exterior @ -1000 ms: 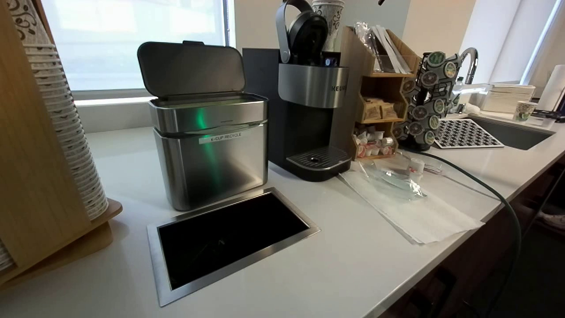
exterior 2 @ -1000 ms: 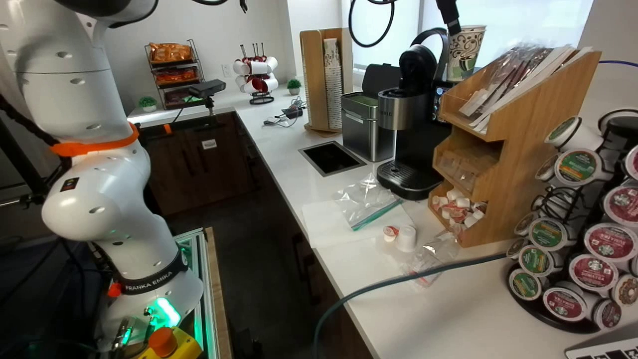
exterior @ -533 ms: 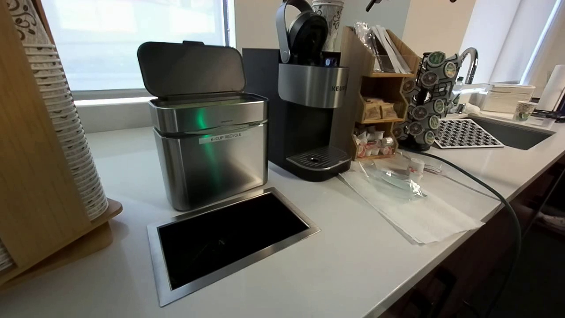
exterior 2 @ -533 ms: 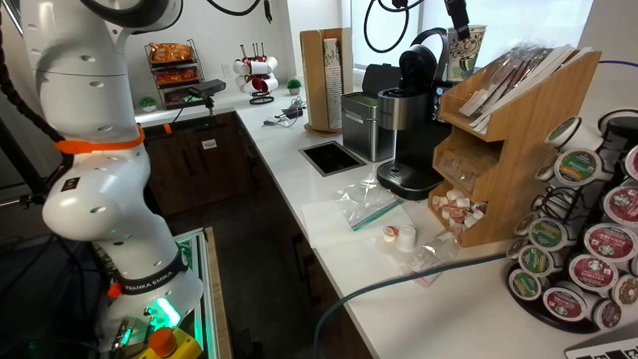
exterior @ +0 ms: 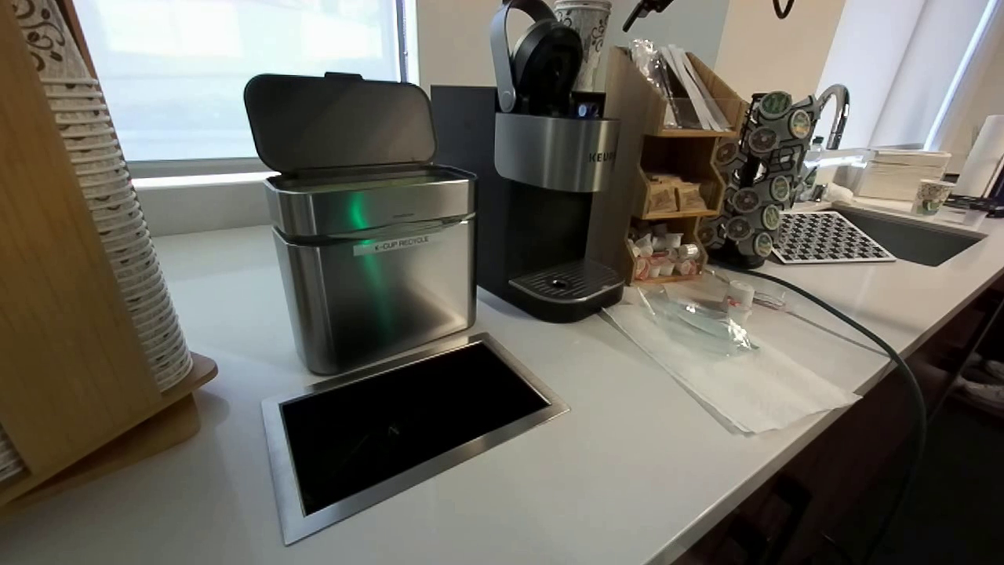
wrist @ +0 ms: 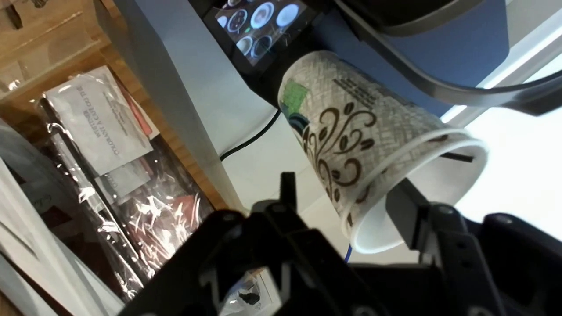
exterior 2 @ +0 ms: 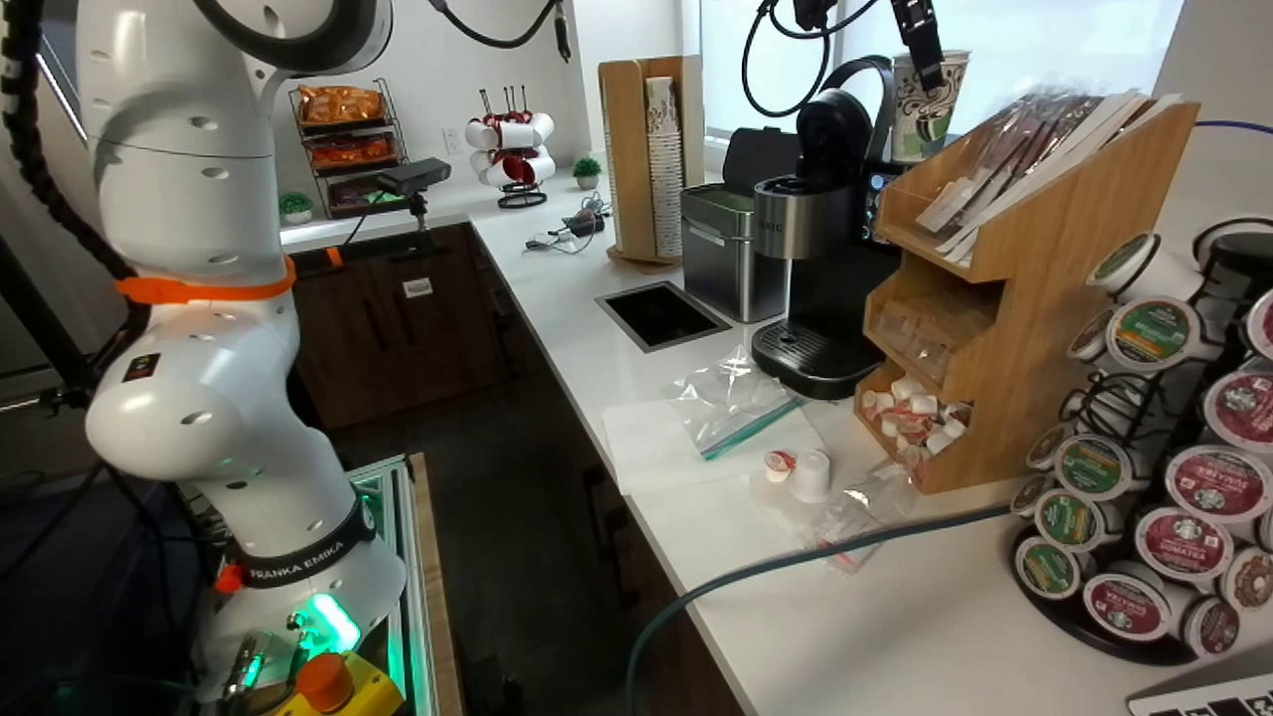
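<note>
Nested paper cups (wrist: pixel 351 118), patterned with brown swirls, stand by the lit screen (wrist: pixel 263 26) of the coffee machine (exterior: pixel 553 157). In the wrist view my gripper (wrist: pixel 347 199) has its fingers apart around the near part of the cup rim. One finger (wrist: pixel 406 213) overlaps the white mouth of the upper cup; whether it reaches inside I cannot tell. The other finger (wrist: pixel 288 188) is outside the cup wall, with a visible gap. In an exterior view a dark fingertip (exterior 2: pixel 927 65) covers part of the paper cups (exterior 2: pixel 935 124).
A wooden organizer (exterior 2: pixel 1074 199) with packets and creamers stands beside the coffee machine. Past it is a pod carousel (exterior 2: pixel 1183 477). A steel bin (exterior: pixel 384 290) with raised lid stands behind a recessed opening's frame (exterior: pixel 510 439). A plastic bag (exterior 2: pixel 731 403) lies on paper.
The gripper has come lower, over the cups, moving rightward and down in an exterior view. The arm's upper links have swung right with it. The cups and counter items have not moved.
</note>
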